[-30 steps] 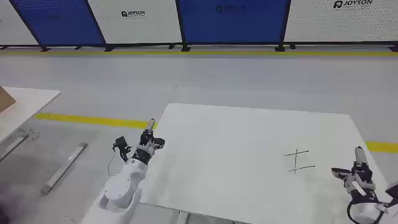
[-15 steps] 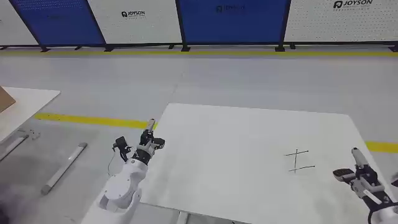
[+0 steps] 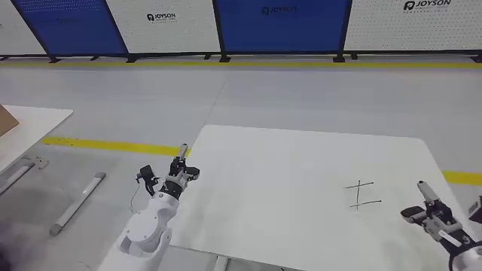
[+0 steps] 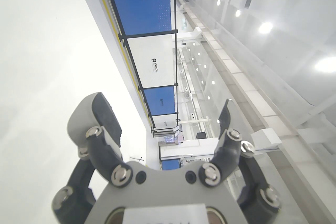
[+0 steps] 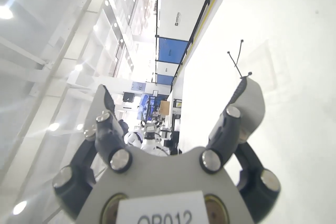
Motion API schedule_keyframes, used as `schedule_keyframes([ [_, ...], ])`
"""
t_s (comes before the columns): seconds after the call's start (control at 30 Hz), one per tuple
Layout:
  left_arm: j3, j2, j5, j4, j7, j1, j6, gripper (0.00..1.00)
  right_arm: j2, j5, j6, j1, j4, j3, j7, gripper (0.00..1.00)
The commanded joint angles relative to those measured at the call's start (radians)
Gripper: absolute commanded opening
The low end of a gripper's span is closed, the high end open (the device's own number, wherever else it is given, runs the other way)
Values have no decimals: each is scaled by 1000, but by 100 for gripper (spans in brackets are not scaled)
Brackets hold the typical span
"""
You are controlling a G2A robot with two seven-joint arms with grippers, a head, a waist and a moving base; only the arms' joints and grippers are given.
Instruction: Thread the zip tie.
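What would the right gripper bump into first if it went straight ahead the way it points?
Likely nothing close: the right gripper aims level along the table, and the zip ties lie off to one side of its line. Depth is unclear.

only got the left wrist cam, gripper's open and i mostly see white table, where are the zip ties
Observer: The top view puts the zip ties toward the right end of the table. Your left gripper is at its left edge.
Operator: how many, tangled?
Observer: Three black ones. Two lie roughly parallel and the third crosses them.
Operator: right arm got one yet?
Observer: No. The right gripper is open and empty, just right of the ties, not touching them.
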Motion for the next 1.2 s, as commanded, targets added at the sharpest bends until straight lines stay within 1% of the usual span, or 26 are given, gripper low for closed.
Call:
schedule_keyframes([
  [0.0, 0, 0, 0, 0, 0, 0, 0, 100, 14, -1, 49, 52, 45, 36, 258, 100],
  [0.07, 0, 0, 0, 0, 0, 0, 0, 100, 24, -24, 76, 98, 81, 38, 335, 100],
  [0.1, 0, 0, 0, 0, 0, 0, 0, 100, 32, -38, 104, 137, 113, 31, 397, 100],
  [0.13, 0, 0, 0, 0, 0, 0, 0, 100, 37, -56, 121, 168, 139, 25, 438, 100],
  [0.23, 0, 0, 0, 0, 0, 0, 0, 100, 53, -106, 149, 258, 223, 2, 527, 100],
  [0.33, 0, 0, 0, 0, 0, 0, 0, 100, 60, -157, 159, 321, 290, -26, 504, 100],
  [0.43, 0, 0, 0, 0, 0, 0, 0, 100, 64, -220, 178, 362, 341, -75, 499, 100],
  [0.47, 0, 0, 0, 0, 0, 0, 0, 100, 63, -209, 187, 381, 365, -87, 494, 100],
  [0.5, 0, 0, 0, 0, 0, 0, 0, 100, 62, -196, 188, 384, 371, -89, 493, 100],
  [0.9, 0, 0, 0, 0, 0, 0, 0, 100, 62, -196, 188, 384, 371, -89, 493, 100],
  [0.93, 0, 0, 0, 0, 0, 0, 0, 100, 63, -204, 165, 386, 361, -87, 485, 100],
  [0.97, 0, 0, 0, 0, 0, 0, 0, 100, 65, -225, 96, 378, 349, -79, 464, 100],
  [1.03, 0, 0, 0, 0, 0, 0, 0, 100, 70, -233, 7, 359, 342, -68, 468, 100],
  [1.07, 0, 0, 0, 0, 0, 0, 0, 100, 73, -245, -24, 357, 336, -61, 476, 100],
  [1.17, 0, 0, 0, 0, 0, 0, 0, 100, 83, -268, -89, 361, 331, -47, 502, 100],
])
